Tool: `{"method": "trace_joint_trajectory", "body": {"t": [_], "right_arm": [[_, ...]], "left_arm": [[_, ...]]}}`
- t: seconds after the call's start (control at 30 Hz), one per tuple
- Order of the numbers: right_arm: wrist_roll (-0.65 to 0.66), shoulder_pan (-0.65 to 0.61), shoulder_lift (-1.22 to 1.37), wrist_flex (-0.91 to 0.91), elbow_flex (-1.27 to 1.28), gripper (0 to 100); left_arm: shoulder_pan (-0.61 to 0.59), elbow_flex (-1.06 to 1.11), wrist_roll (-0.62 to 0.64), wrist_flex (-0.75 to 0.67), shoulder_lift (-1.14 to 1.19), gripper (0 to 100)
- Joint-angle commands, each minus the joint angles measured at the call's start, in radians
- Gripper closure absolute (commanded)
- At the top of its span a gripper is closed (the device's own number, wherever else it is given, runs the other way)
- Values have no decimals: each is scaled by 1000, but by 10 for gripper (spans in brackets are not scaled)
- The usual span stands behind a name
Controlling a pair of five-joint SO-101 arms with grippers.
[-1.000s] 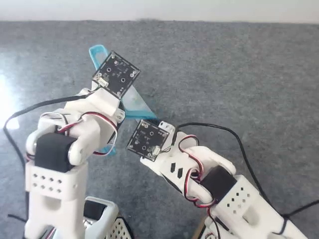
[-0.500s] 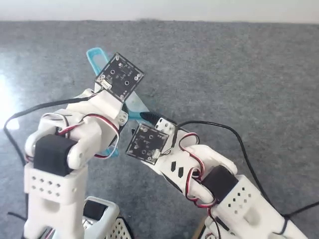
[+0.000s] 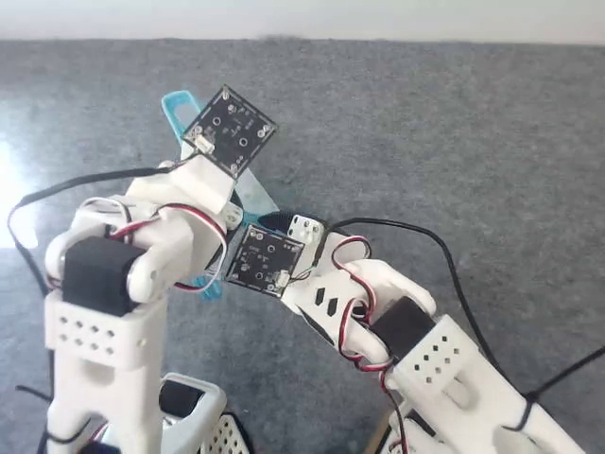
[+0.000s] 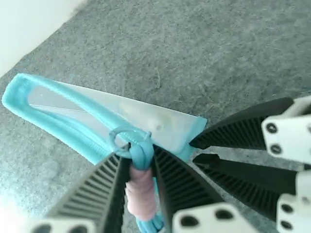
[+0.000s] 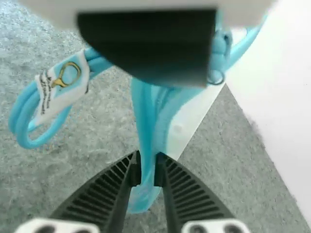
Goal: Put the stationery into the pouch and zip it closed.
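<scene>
pouch (image 4: 121,109): left-centre of the table, under the left arm's wrist in the high view, with one turquoise end poking out far-left. It is long, flat and wedge-like, and is held between both grippers. Cannot tell whether it touches the carpet (image 3: 454,123).
left gripper (image 4: 137,156): fingers pressed together on the pull cord (image 4: 141,162), just behind the zip ring (image 4: 127,138).
right gripper (image 5: 147,169): fingers pinching the pouch's turquoise end seam at the near-right end. The jaws are almost together, with only the seam between them.
why held so: looks like brace-and-pull (one arm anchors the end, the other drags the slider along the zip). Judged to be the zipping step.
zip state: the ring sits near the right gripper's end, and the long run of the pouch stretches away far-left. Most of the travel probably lies ahead, but I cannot tell which stretch is open.
contents: too hazy through the clear side to tell.
pouch material: glossy, soft, see-through plastic sides with turquoise fabric piping and zip tape.
pull: thin metal ring and a turquoise woven cord with a pink sleeve (image 4: 141,194) on it.
extras: white label (image 5: 60,87) hanging on a turquoise loop (image 5: 24,124) by the left gripper.
jaws: black ribbed plastic on white printed bodies, the ribs suited to gripping thin, slippery cord and seam.
carpet texture: grey, speckled, short pile.
</scene>
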Motion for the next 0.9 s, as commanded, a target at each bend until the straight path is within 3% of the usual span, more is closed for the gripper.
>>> {"method": "trace_joint_trajectory", "body": {"t": [0.0, 0.7, 0.87], "right_arm": [[5, 5, 31, -56, -58, 868], [-104, 4, 203, -136, -132, 894], [-106, 8, 268, -137, -170, 961]], "left_arm": [[-41, -48, 3, 21, 43, 991], [-124, 8, -49, -26, 48, 989], [-126, 85, -52, -87, 48, 989]]}}
